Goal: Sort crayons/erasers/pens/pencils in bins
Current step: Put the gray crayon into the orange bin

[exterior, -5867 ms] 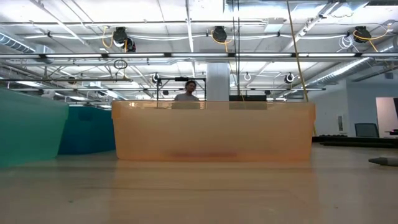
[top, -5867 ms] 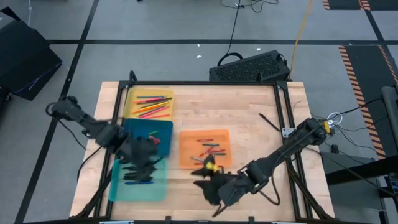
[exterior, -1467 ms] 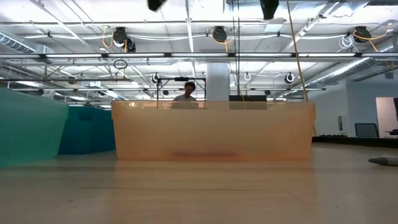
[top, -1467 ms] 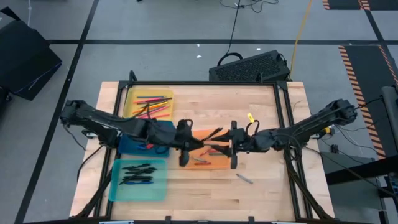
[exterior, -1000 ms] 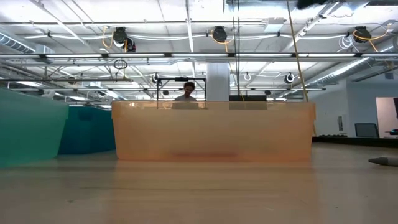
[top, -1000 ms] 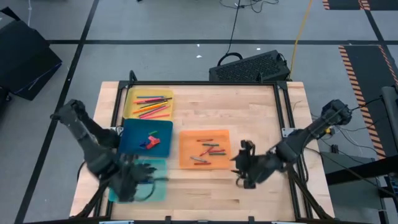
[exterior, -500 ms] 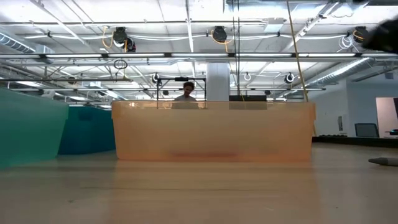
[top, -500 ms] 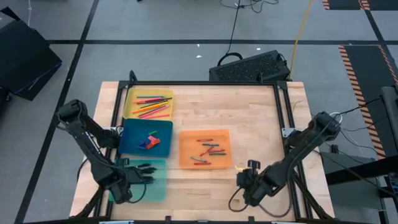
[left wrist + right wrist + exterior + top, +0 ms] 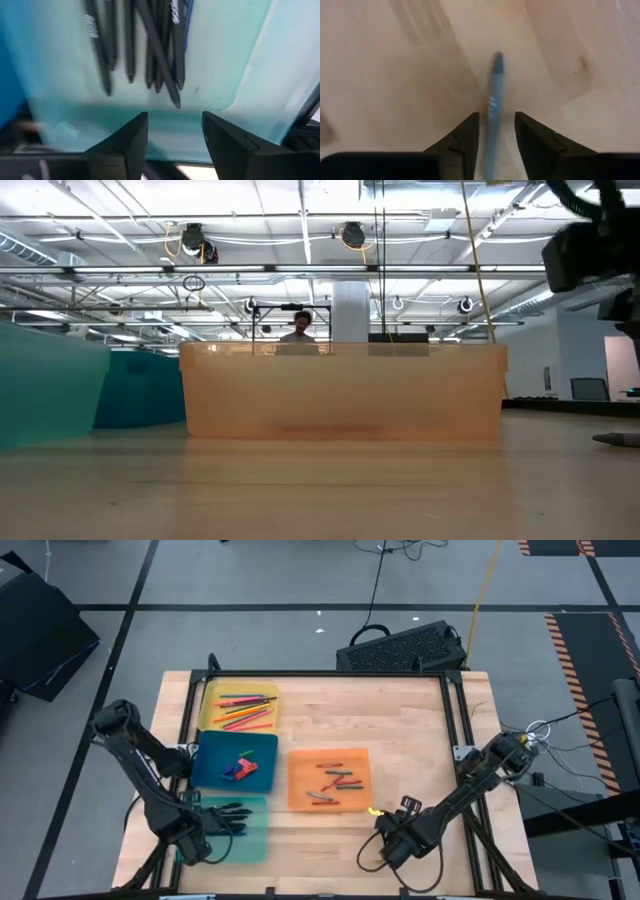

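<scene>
Right end effector [image 9: 390, 838] sits low over the bare wooden worktop [image 9: 400, 730] in the high view, in front of the shallow orange plastic bin [image 9: 330, 779]; my left end effector [image 9: 200, 830] hovers at the shallow teal plastic bin [image 9: 222, 830], where dark pens [image 9: 225, 817] lie.

Low view: the orange bin's wall and part of my right arm show.

Left wrist view: the 2 fingers stand apart, holding nothing, above the pens.

Right wrist view: a slim blue-grey crayon lies flat between my 2 parted fingers, not yet gripped. I judge it light, stiff and smooth, apt to roll or slip, so I would pinch across mid-barrel.
</scene>
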Action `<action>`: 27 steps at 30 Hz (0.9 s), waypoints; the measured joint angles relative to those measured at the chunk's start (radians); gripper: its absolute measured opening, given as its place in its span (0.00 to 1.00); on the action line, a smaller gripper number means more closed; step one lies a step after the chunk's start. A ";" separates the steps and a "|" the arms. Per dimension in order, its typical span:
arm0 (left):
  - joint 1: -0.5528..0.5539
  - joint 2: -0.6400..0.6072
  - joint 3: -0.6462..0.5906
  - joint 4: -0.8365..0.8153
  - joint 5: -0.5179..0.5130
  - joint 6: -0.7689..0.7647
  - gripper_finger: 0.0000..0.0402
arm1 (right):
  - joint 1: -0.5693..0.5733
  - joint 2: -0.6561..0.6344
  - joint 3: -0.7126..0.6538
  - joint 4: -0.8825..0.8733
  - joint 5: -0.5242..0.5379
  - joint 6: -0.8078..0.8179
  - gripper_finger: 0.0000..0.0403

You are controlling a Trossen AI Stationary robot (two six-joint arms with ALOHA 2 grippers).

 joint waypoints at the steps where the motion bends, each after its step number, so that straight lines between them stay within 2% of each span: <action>1: 0.000 0.000 0.033 -0.047 -0.027 -0.002 0.47 | -0.005 -0.001 -0.015 0.016 -0.017 -0.001 0.28; 4: 0.000 -0.002 0.145 -0.169 -0.157 -0.018 0.46 | -0.018 -0.009 -0.069 0.085 -0.062 -0.002 0.21; 8: -0.008 -0.040 0.248 -0.184 -0.426 -0.087 0.42 | -0.023 -0.012 -0.118 0.134 -0.077 -0.009 0.12; 11: -0.021 -0.097 0.260 -0.145 -0.621 -0.144 0.41 | -0.023 -0.011 -0.121 0.126 -0.083 -0.051 0.05; 15: -0.047 -0.166 0.260 -0.150 -0.794 -0.194 0.42 | -0.025 -0.056 -0.108 0.128 -0.091 -0.119 0.03; 18: -0.057 -0.204 0.260 -0.151 -0.850 -0.187 0.43 | -0.037 -0.110 -0.077 0.066 -0.102 -0.163 0.05; 24: -0.046 -0.236 0.259 -0.221 -0.874 -0.160 0.43 | -0.101 -0.245 0.069 -0.013 -0.086 -0.291 0.04; 27: -0.034 -0.241 0.259 -0.261 -0.885 -0.159 0.43 | -0.157 -0.270 0.174 -0.003 -0.039 -0.394 0.04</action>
